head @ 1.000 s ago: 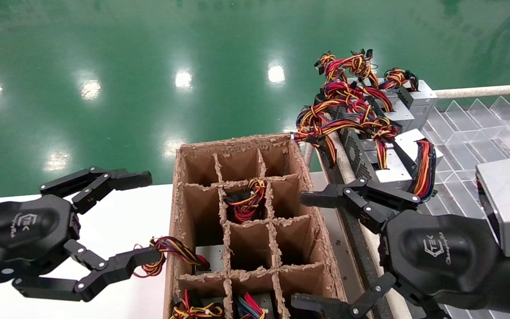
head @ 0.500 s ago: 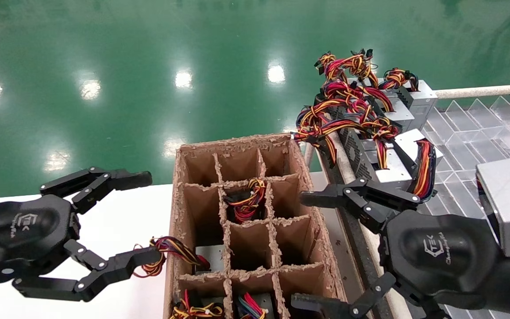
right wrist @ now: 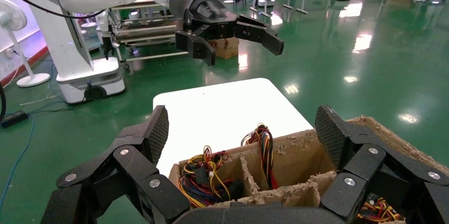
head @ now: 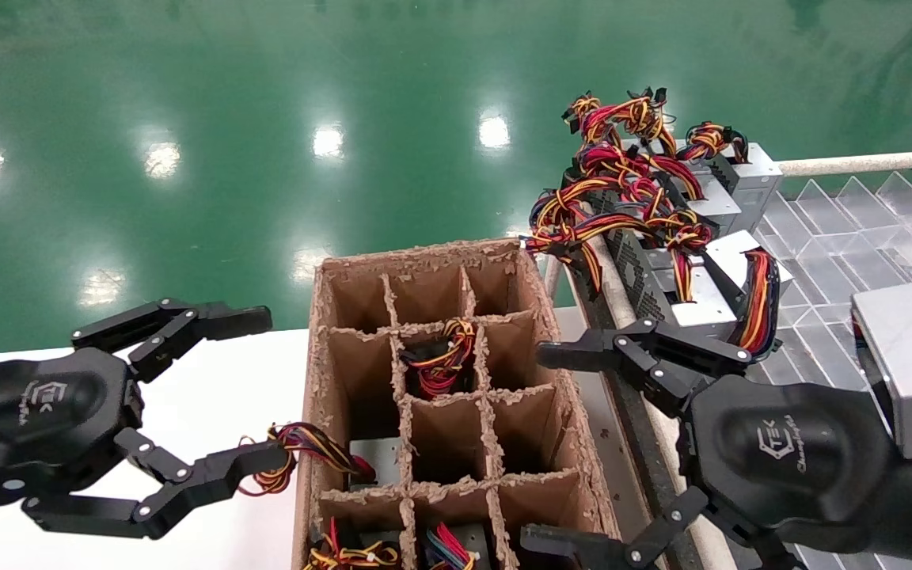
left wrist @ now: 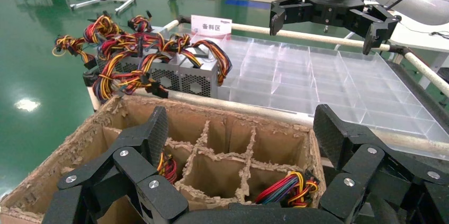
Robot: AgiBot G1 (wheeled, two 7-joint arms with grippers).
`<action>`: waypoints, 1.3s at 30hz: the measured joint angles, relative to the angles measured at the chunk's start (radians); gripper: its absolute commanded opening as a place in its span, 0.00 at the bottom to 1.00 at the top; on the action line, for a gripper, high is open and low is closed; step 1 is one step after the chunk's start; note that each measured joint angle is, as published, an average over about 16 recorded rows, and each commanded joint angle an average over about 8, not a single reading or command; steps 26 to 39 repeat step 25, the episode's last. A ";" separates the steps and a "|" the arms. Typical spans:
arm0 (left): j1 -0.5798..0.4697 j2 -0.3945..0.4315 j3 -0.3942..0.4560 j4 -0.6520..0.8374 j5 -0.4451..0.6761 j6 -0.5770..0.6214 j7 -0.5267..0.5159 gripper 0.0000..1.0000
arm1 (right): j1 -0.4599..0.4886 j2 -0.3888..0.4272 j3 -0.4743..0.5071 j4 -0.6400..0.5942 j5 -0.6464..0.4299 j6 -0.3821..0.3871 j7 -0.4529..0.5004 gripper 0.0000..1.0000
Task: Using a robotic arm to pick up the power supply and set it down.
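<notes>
Several silver power supply units (head: 708, 294) with red, yellow and black wire bundles are piled at the back right, on the far end of a clear divided tray (head: 836, 229). More units sit in cells of the cardboard box (head: 321, 380); one wire bundle (head: 442, 356) shows in a middle cell. My right gripper (head: 543, 450), on the arm with the grey wrist box (head: 911, 364), hangs open by the box's right wall, holding nothing. My left gripper (head: 254, 389) stands open by the left wall, beside wires (head: 305, 443) draped over it. The pile (left wrist: 180, 73) also shows in the left wrist view.
The box stands between a white table (head: 210, 412) on the left and the tray rack's padded rail (head: 852, 165) on the right. Green floor (head: 266, 119) lies beyond. In the right wrist view the white table (right wrist: 227, 107) lies past the box (right wrist: 302, 152).
</notes>
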 measured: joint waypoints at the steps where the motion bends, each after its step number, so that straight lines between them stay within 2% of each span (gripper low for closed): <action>1: 0.000 0.000 0.000 0.000 0.000 0.000 0.000 1.00 | 0.000 0.000 0.000 0.000 0.000 0.000 0.000 1.00; 39: 0.000 0.000 0.000 0.000 0.000 0.000 0.000 1.00 | 0.000 0.000 0.000 0.000 0.000 0.000 0.000 1.00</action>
